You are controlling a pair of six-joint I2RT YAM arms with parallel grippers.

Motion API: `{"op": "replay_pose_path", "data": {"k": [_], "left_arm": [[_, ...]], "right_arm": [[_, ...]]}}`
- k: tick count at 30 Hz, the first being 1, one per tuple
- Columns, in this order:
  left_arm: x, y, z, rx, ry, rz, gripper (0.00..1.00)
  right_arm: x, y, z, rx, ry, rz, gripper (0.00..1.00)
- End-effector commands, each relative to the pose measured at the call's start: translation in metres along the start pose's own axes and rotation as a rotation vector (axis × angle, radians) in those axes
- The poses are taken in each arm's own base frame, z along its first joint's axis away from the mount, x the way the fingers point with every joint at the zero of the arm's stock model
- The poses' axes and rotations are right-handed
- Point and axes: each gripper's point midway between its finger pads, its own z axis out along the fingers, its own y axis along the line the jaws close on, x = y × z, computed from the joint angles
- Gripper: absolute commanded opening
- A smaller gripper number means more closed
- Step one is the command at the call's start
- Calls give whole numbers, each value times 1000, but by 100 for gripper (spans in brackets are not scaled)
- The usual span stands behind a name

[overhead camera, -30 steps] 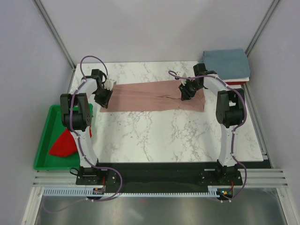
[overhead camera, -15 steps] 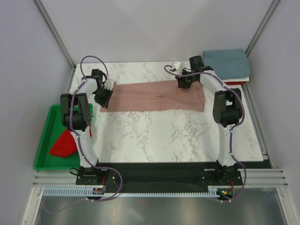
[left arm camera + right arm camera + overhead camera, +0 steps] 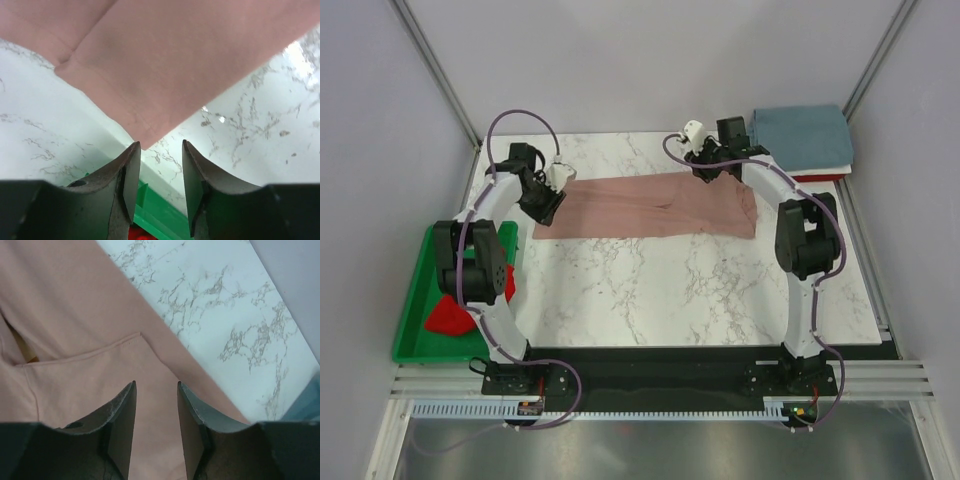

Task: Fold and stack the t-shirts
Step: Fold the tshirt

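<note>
The dusty-pink t-shirt (image 3: 655,205) lies flat as a long folded strip across the far part of the table; it fills the left wrist view (image 3: 165,60) and the right wrist view (image 3: 75,340). My left gripper (image 3: 548,204) hovers open and empty over the shirt's left corner (image 3: 140,142). My right gripper (image 3: 705,172) hovers open and empty over the shirt's far edge near its right end, above a sleeve fold (image 3: 125,342). The red t-shirt (image 3: 457,308) lies crumpled in the tray. The grey-blue t-shirt (image 3: 803,135) sits folded at the far right corner.
A green plastic tray (image 3: 415,335) sits off the table's left edge, its rim in the left wrist view (image 3: 160,215). The marble table (image 3: 660,290) spans the middle. Grey walls and frame posts close in behind and at the sides.
My right gripper has let go of the pink shirt and risen toward the far edge; the shirt's right end has settled flat. My left arm has shifted slightly toward the far side.
</note>
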Motion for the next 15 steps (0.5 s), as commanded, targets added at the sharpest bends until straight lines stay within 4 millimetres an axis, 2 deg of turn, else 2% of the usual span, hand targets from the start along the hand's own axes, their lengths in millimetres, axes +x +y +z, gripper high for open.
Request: {"op": "replay_pose_path", "data": {"k": [1,4,7,12,15], "left_arm": [[7,-12,-3,23,18,292,47],[22,-16,9,49,64,326,46],[23,-13,19,50,88,308,46],[15,-2,32,26,91,299,47],[20,-4,43,45,118,303,47]], "right_arm": [[-42,-15,-43,81,-101,-10,46],[-37,-8,-45,70,-93,14,46],[-34,-5,-49,65,-87,24,46],[-35,0,-57,54,-88,24,46],[-31,3,-62,53,-78,24,46]]}}
